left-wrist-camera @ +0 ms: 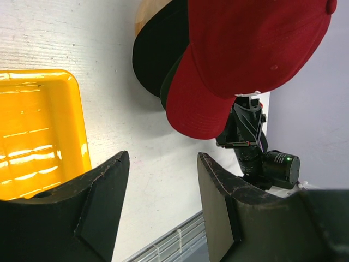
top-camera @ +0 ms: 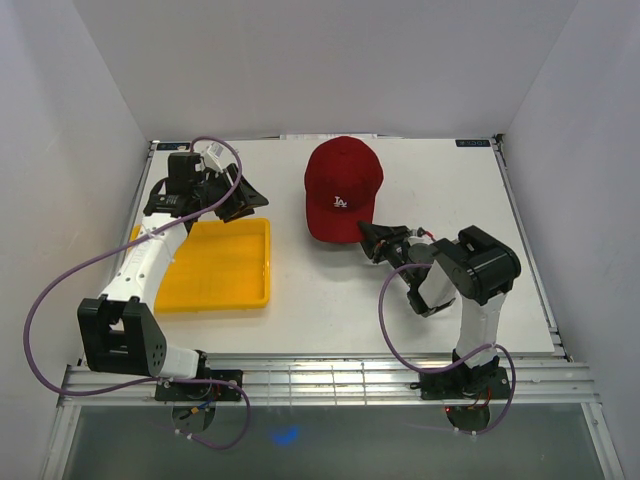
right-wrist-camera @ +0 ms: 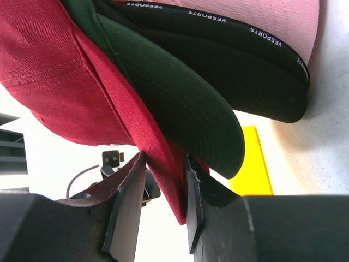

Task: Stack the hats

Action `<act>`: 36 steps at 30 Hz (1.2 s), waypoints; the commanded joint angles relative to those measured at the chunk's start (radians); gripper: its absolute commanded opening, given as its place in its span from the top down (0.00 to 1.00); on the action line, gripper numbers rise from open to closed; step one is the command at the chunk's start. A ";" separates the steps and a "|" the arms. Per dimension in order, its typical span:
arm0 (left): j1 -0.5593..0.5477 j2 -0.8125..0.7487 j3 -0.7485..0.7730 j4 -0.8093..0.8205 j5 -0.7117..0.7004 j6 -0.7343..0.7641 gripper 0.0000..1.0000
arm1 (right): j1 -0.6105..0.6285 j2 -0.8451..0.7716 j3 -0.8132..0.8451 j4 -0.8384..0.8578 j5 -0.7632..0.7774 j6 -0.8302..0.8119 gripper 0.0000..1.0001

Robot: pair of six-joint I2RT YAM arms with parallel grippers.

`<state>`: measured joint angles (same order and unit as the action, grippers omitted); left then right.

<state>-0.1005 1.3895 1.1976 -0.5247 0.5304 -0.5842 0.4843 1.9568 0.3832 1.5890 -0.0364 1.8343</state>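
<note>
The red hat (top-camera: 342, 190) with white "LA" lies on top of the stack at the table's middle back. In the right wrist view its red brim (right-wrist-camera: 158, 158) sits over a dark green hat's brim (right-wrist-camera: 180, 103) and a black hat's brim (right-wrist-camera: 240, 82). My right gripper (top-camera: 368, 238) is at the red brim's near edge, its jaws (right-wrist-camera: 163, 158) closed on that brim. My left gripper (top-camera: 245, 203) is open and empty, raised over the far right corner of the yellow tray, left of the stack. Its view shows the red hat (left-wrist-camera: 251, 49), a green brim (left-wrist-camera: 170, 82) and a black brim (left-wrist-camera: 155, 54).
The yellow tray (top-camera: 268, 260) lies at the left, its inside bare. It also shows in the left wrist view (left-wrist-camera: 38, 109). A pale pink hat (left-wrist-camera: 146, 13) peeks out under the stacked hats. White walls enclose the table on three sides.
</note>
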 commanded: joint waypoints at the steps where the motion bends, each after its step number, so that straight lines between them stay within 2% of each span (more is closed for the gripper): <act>1: -0.005 0.005 0.000 -0.004 -0.006 0.017 0.37 | 0.010 0.021 -0.046 0.048 -0.068 -0.079 0.79; 9: -0.005 0.011 -0.006 0.000 -0.006 0.018 0.37 | 0.010 0.016 -0.050 0.002 -0.082 -0.119 0.74; 16: -0.004 0.009 -0.007 0.002 -0.007 0.020 0.37 | 0.007 -0.048 -0.034 -0.168 -0.112 -0.202 0.61; 22: -0.005 0.008 -0.010 0.000 -0.006 0.018 0.37 | 0.007 -0.093 -0.024 -0.287 -0.122 -0.264 0.55; 36: -0.005 0.002 -0.015 0.000 -0.006 0.018 0.37 | -0.007 -0.113 -0.047 -0.297 -0.129 -0.276 0.54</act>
<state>-0.1005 1.4139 1.1862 -0.5243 0.5301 -0.5827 0.4816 1.8587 0.3546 1.3808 -0.1555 1.6077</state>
